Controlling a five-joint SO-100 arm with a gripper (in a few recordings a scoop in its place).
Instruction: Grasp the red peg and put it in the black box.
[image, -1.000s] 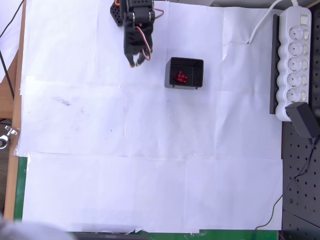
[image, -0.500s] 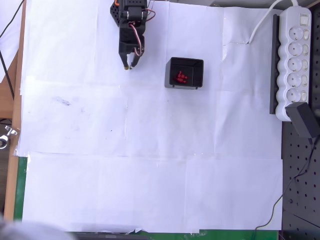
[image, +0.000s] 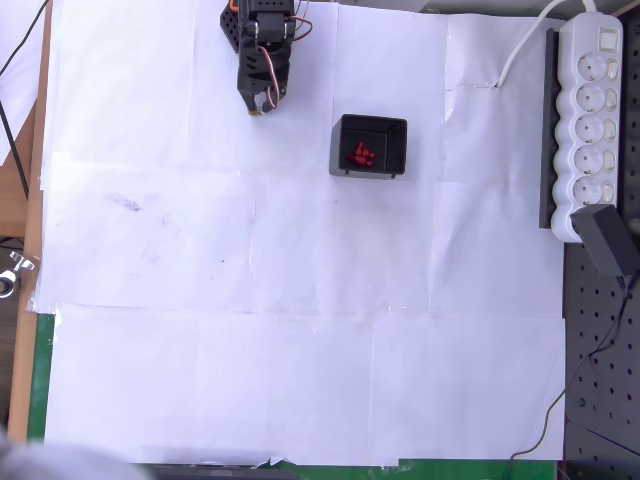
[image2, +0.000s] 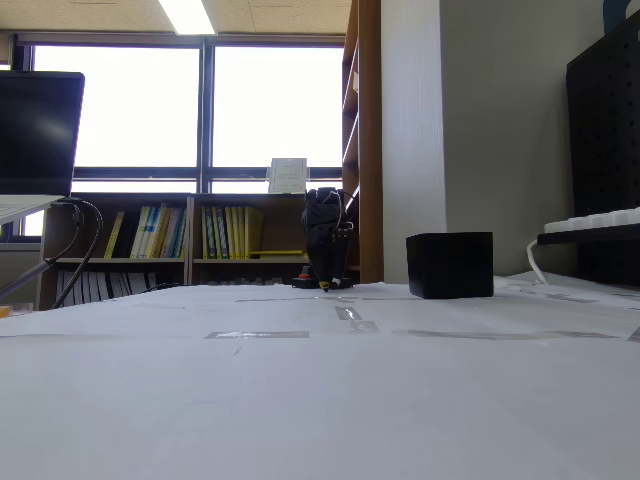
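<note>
White paper sheets (image: 300, 330) cover the table, the largest thing in the overhead view, with a white power strip (image: 588, 120) along the right edge and a black adapter (image: 607, 240) below it. The black box (image: 369, 146) sits right of the arm, well apart from it, and a clump of red pegs (image: 361, 155) lies on its floor. No single red peg lies loose on the paper that I can make out. The gripper (image: 259, 105) is folded back near the arm's base, fingertips pointing down at the sheet; its jaws look drawn together with nothing red between them (too small to be certain). A peg this tiny is likely light, stiff and prone to roll or squirt out; pinching across its middle would suit.
</note>
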